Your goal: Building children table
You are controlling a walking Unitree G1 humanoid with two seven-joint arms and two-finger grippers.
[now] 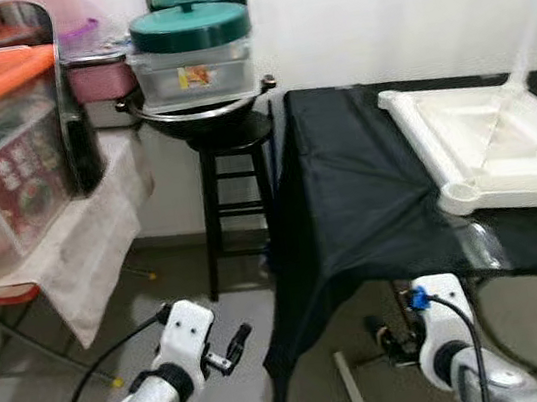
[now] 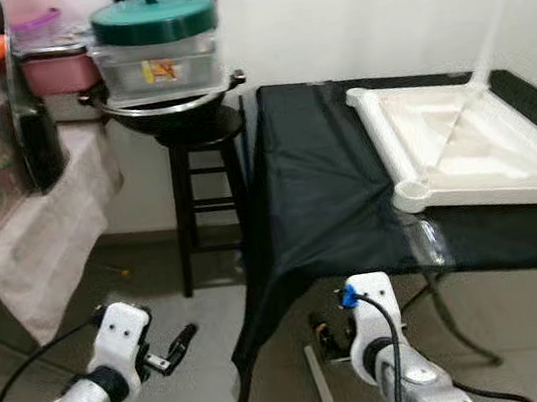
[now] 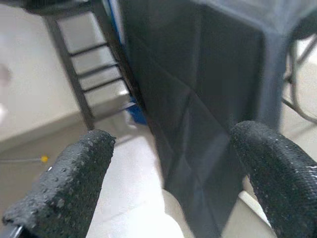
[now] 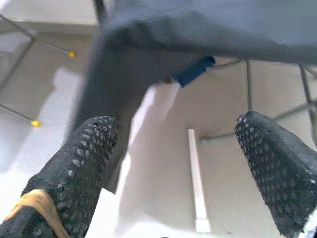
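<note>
Nearest the head camera, at seven o'clock, the left gripper (image 1: 232,348) hangs low over the pale floor (image 1: 227,399); its mate, the right gripper (image 1: 385,340), sits at five o'clock, tucked under the hanging edge of the black cloth (image 1: 351,209). Both are spread wide and hold nothing: each wrist view shows two dimpled fingers (image 3: 74,183) far apart with open air between.

The head views carry the upper scene: the white children's table top (image 1: 487,143) lies upside down on the black-draped table at two o'clock, one white leg (image 2: 503,9) standing up from its far corner. At twelve o'clock a black stool (image 1: 235,181) bears a pan and a green-lidded container (image 1: 192,56); at ten o'clock a cloth-covered side table (image 1: 72,240) is crowded with boxes.

The right wrist view catches a loose white leg (image 4: 197,183) lying on the floor beneath the draped table, beside thin metal legs. Open floor runs between side table and drape.
</note>
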